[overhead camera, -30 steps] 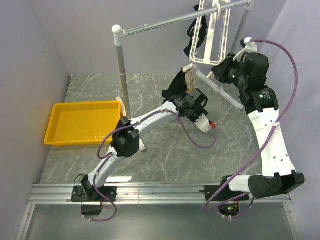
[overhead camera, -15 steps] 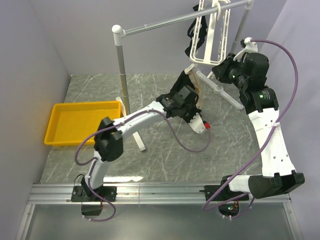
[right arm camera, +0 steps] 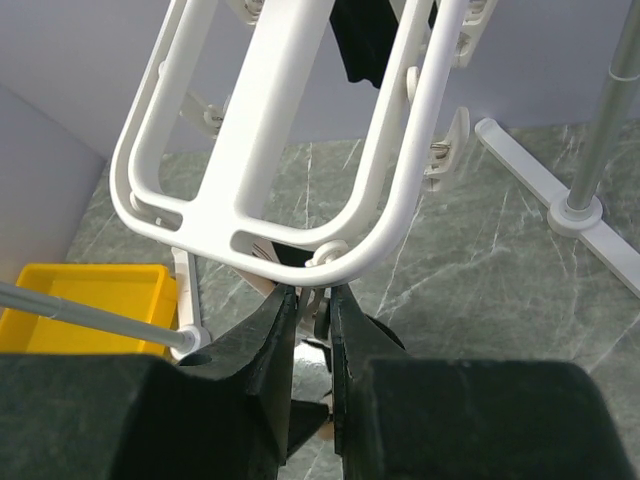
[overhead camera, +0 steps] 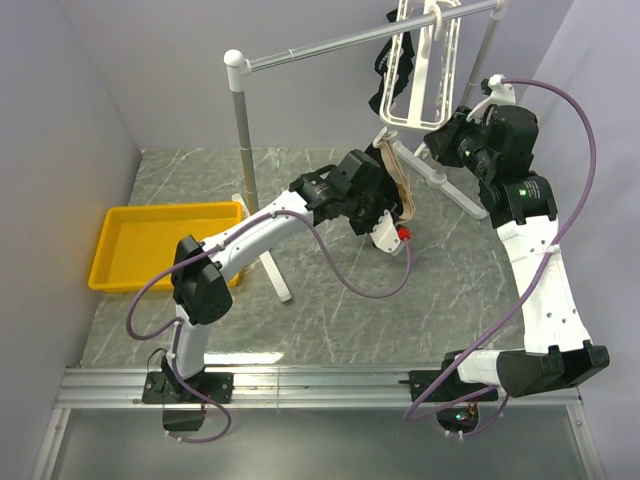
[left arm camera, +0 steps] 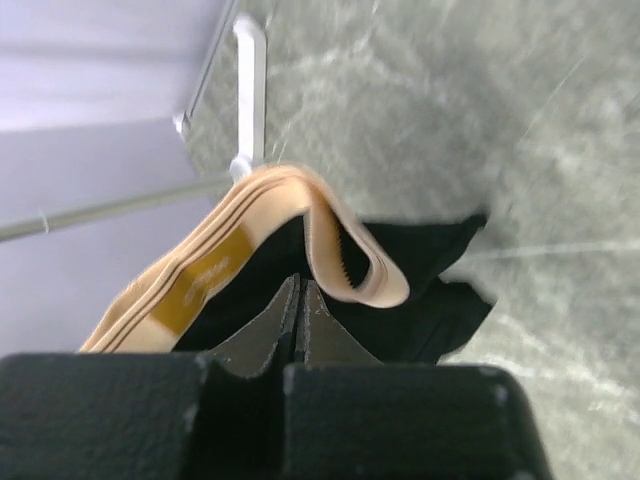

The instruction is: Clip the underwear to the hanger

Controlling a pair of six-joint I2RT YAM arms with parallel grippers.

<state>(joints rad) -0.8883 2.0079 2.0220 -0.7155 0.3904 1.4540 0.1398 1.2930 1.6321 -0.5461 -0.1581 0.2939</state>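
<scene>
The underwear, black cloth with a tan waistband, hangs from my left gripper just below the hanger's lower end. In the left wrist view the jaws are shut on the black cloth, with the tan waistband looped above them. The white hanger hangs from the rail. My right gripper is at its bottom bar. In the right wrist view its jaws are shut on a small dangling clip under that bar.
A smaller all-black garment is clipped to the hanger's left side. The grey rail stand has white feet on the floor. A yellow tray sits at the left. Walls close in on the left and back.
My left arm has swung back and a little left, lifting the underwear up towards the hanger's lower end. The right arm has not moved.
</scene>
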